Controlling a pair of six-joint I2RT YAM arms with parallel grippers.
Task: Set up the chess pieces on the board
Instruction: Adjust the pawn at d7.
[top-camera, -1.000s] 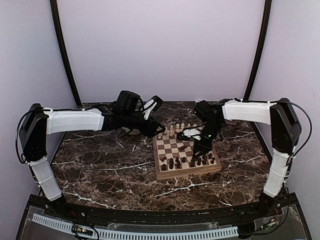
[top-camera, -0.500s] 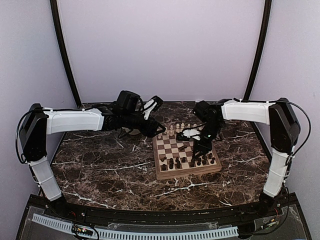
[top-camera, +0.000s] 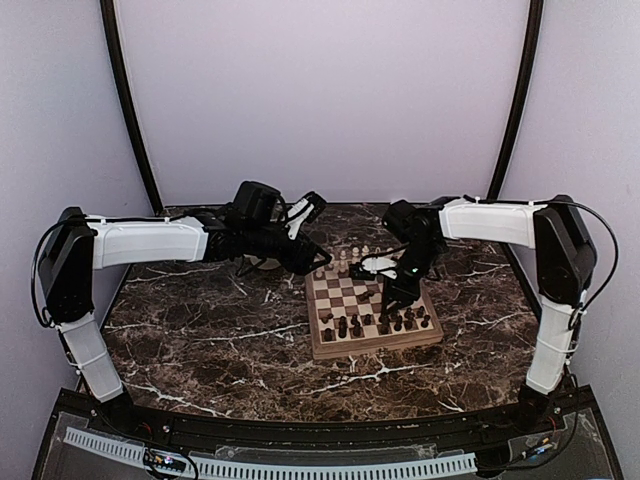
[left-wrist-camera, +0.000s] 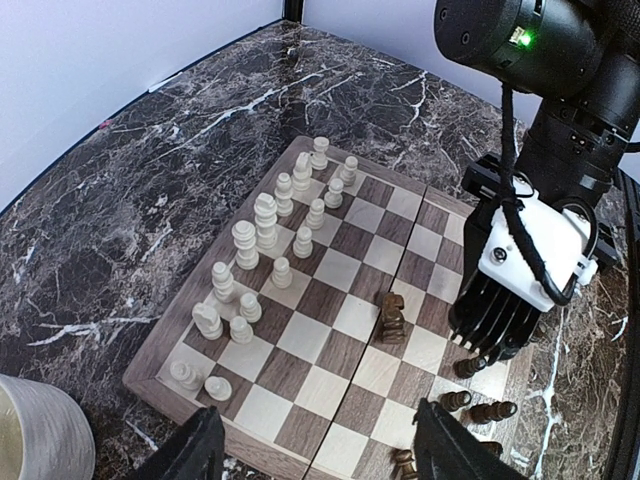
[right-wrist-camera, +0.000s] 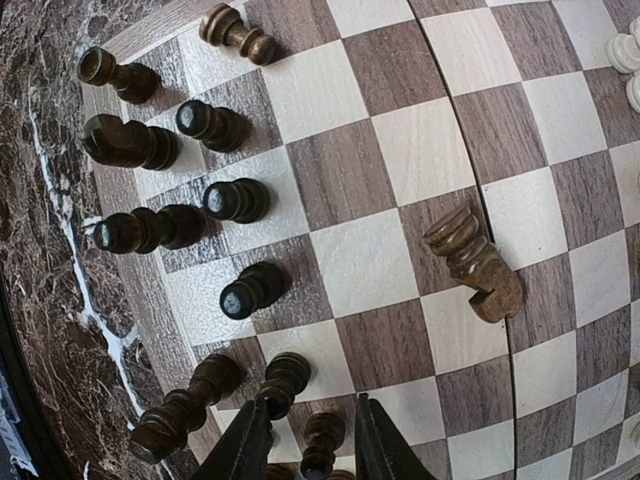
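Top external: left arm stretches rightward, low over marble table (top-camera: 200, 340). Left gripper (top-camera: 314, 264) hovers by far-left corner of board (top-camera: 365, 347), jaws wide, nothing between. Cream mug (left-wrist-camera: 40, 435) stands just beside that corner. Board sits right of table centre, well apart from near edge. Cream pieces (left-wrist-camera: 265, 225) stand along far side, dark pieces (right-wrist-camera: 200, 200) on near-right rows. Dark knight (right-wrist-camera: 475, 265) lies toppled mid-board, bare squares around it. Right arm bends down over dark rows. Right gripper (right-wrist-camera: 312, 450) narrow, straddling dark pawn (right-wrist-camera: 320, 440); contact cannot be told. Green light (left-wrist-camera: 520, 35) glows on right wrist.
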